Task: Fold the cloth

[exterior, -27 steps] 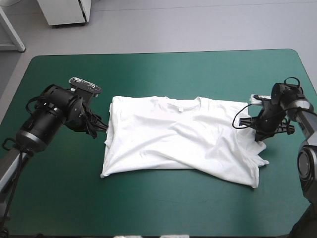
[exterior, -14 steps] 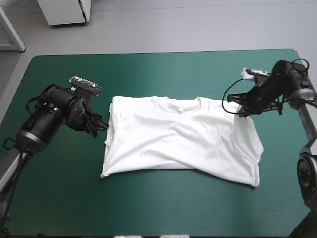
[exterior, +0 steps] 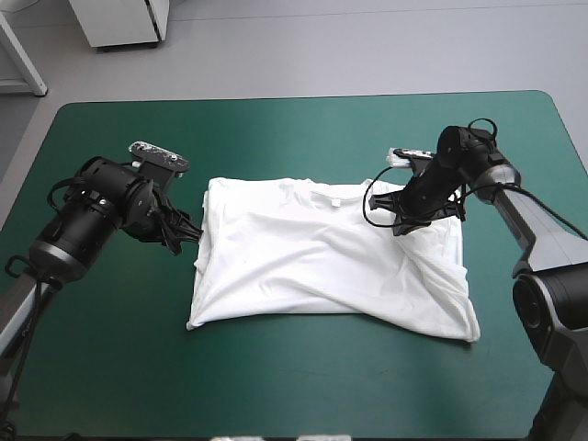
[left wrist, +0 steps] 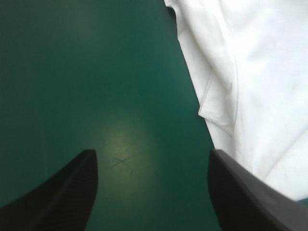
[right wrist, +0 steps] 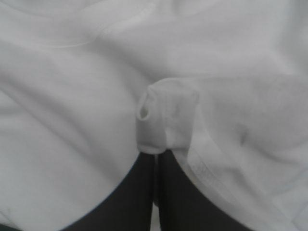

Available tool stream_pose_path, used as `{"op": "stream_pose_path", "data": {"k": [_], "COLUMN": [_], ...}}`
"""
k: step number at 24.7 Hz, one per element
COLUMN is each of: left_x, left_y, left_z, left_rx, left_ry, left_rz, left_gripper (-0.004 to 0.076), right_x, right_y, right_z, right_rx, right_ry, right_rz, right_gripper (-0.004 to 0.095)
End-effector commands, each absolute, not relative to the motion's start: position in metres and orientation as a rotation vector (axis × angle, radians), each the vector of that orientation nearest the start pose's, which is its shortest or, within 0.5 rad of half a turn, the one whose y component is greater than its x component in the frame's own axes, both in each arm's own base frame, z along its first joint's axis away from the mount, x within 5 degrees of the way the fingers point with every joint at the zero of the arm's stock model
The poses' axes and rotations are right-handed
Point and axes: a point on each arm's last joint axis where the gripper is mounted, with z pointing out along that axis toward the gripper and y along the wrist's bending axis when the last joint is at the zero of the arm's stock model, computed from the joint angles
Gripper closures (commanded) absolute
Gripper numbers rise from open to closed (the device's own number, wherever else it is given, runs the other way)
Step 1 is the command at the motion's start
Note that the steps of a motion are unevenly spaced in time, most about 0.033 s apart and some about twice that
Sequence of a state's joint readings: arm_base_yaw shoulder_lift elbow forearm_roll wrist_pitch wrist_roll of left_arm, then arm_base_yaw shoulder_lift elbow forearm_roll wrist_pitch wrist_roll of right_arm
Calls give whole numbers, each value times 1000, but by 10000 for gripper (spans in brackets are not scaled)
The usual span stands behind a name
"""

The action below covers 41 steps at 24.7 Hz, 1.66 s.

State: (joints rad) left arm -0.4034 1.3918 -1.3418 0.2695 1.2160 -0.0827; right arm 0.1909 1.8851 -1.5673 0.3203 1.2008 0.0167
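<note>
The white T-shirt (exterior: 322, 262) lies spread on the teal-green cover, collar toward the far edge, its left side folded in. My right gripper (exterior: 401, 227) is shut on the T-shirt's right sleeve and holds it over the shirt's right chest; a wad of cloth (right wrist: 166, 122) bulges from the fingertips, with white fabric filling that view. My left gripper (exterior: 190, 235) stands open beside the shirt's left edge, well above bare cover. Between its fingers is only green cover, and the shirt's folded edge (left wrist: 216, 110) lies just beside one finger (left wrist: 245, 192).
The teal-green table (exterior: 294, 138) has free room all round the shirt, widest at the left side. Beyond the far edge stands a white cabinet (exterior: 119, 20) on the floor.
My right gripper has carried the right sleeve leftward from the shirt's right edge to above the right chest, folding that side inward. The left arm has stayed put.
</note>
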Motion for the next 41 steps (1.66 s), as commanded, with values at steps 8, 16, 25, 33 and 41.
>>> {"op": "stream_pose_path", "data": {"k": [8, 16, 25, 33, 41], "left_x": [255, 257, 242, 199, 208], "left_y": [-85, -87, -92, -104, -113], "left_z": [378, 379, 372, 335, 281], "left_rx": [459, 419, 333, 257, 247], "left_ry": [2558, 2535, 2707, 2797, 2827], "left_rz": [197, 166, 26, -147, -48], "left_gripper": [249, 249, 249, 249, 249], "right_x": [375, 357, 287, 214, 191], "right_y": [102, 95, 63, 49, 48], "right_z": [272, 310, 397, 353, 350], "right_rx": [-247, -312, -172, -72, -63], "right_ry": [2938, 2849, 2636, 2774, 2765], "right_rz": [505, 446, 198, 199, 251], "right_gripper": [527, 412, 412, 412, 412]}}
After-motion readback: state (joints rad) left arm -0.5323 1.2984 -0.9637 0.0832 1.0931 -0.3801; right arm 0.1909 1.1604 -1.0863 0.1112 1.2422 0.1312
